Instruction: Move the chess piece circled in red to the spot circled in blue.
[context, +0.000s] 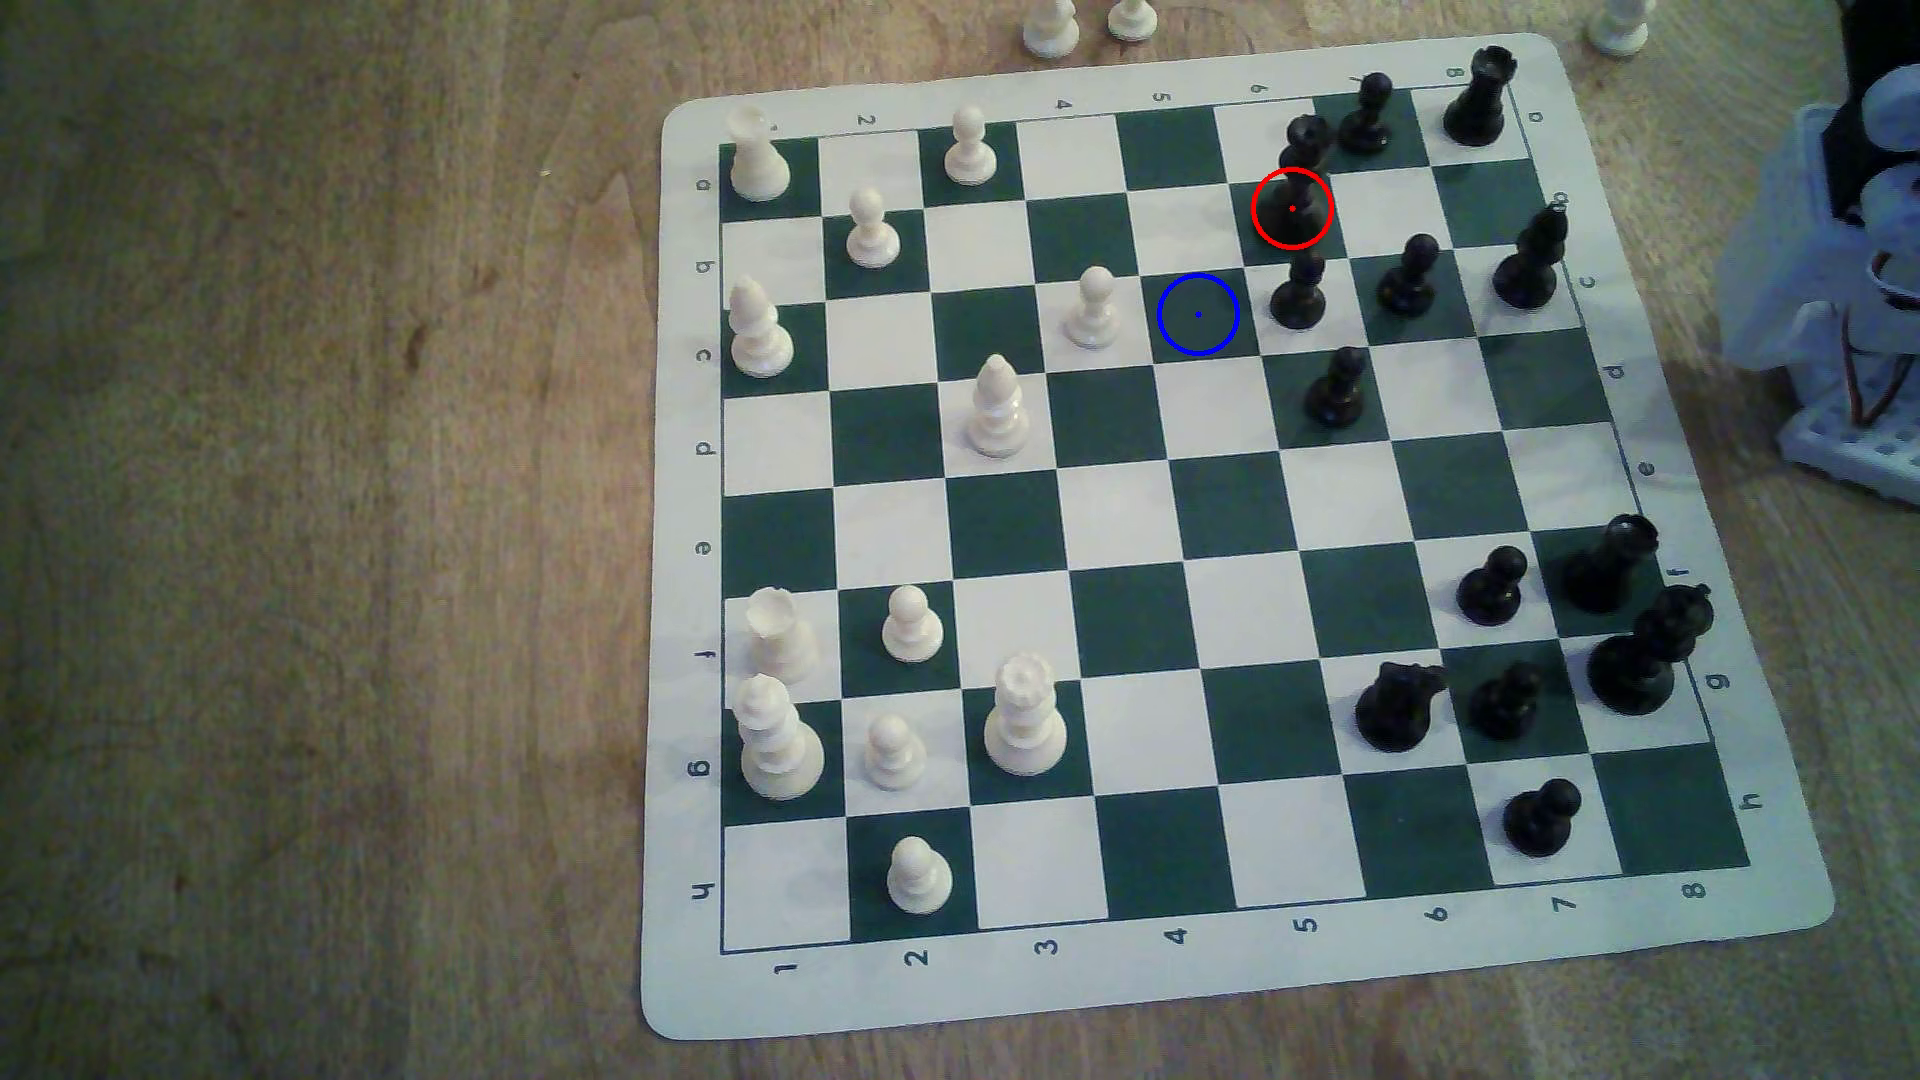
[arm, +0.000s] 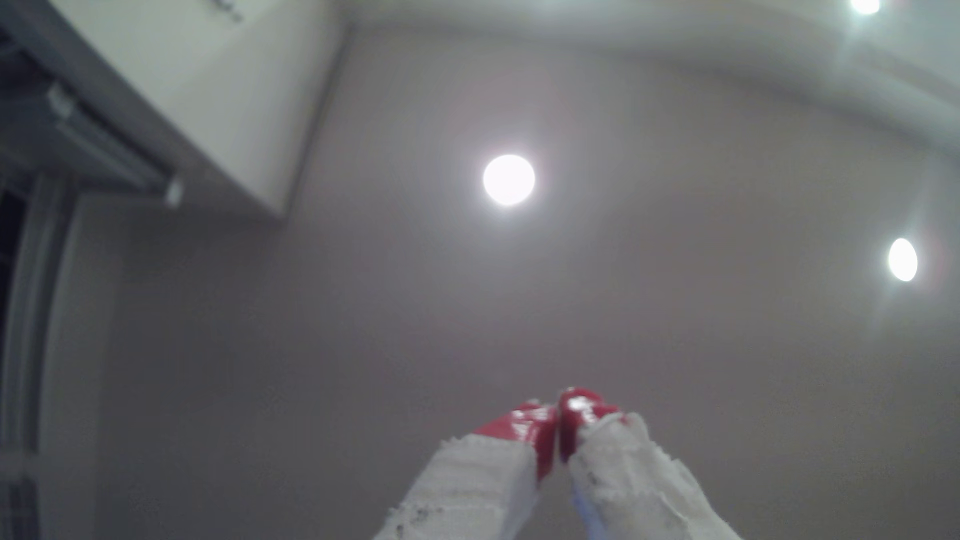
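Gripper (arm: 558, 420) closed, skyward, chess piece (context: 1299, 171) on board (context: 1143, 976)

The board (context: 1143, 582) is chequered dark green and white with a white border, lying on a brown wood-grain tabletop (context: 312, 519). The chess piece (context: 1299, 171) is glossy black, ringed in red; the spot (context: 1198, 315) is dark green, ringed in blue. The claw (arm: 558, 415) has red tips on white fingers (arm: 478, 483)

The chess piece (context: 1295, 177) stands near the spot (context: 1198, 315) (diagonally apart).
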